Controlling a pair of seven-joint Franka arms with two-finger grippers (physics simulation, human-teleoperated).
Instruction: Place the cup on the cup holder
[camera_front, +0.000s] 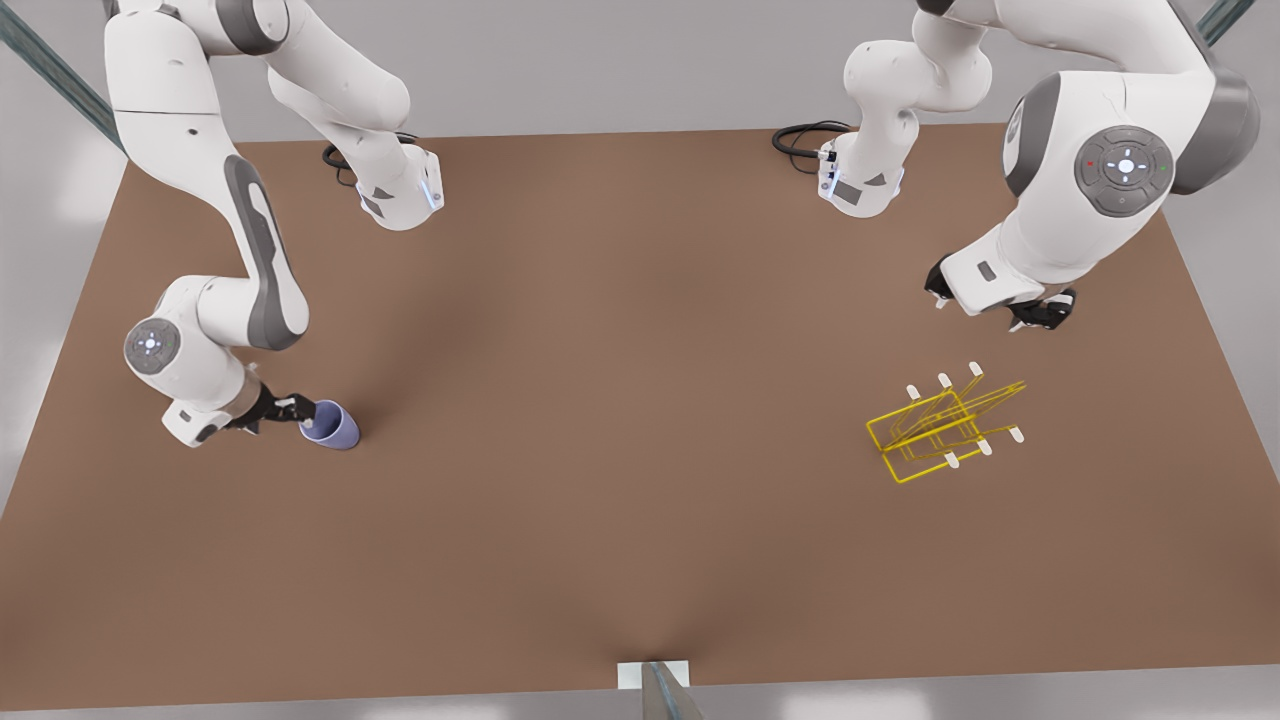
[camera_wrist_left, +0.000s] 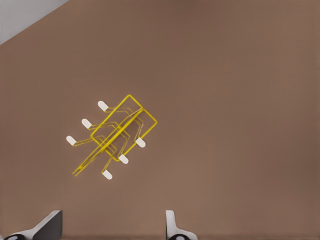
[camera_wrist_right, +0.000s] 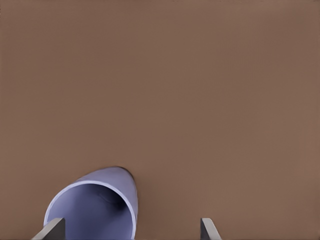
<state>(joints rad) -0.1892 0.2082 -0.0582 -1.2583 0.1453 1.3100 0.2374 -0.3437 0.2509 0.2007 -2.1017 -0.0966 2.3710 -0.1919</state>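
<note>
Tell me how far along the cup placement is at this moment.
Early stage. Nothing is placed yet: the cup stands on the table at the front view's left, far from the yellow wire cup holder. In hand: the right gripper is at the cup's rim, fingers open, not yet closed on it. The left gripper waits open above the holder. Left: grasp, carry across, set the cup on a prong.

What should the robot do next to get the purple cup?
Probably nudge the right gripper forward and close it on the cup's rim. The cup stands upright on the table, with its opening facing up, not yet pinched. The left gripper waits open above the cup holder.
</note>
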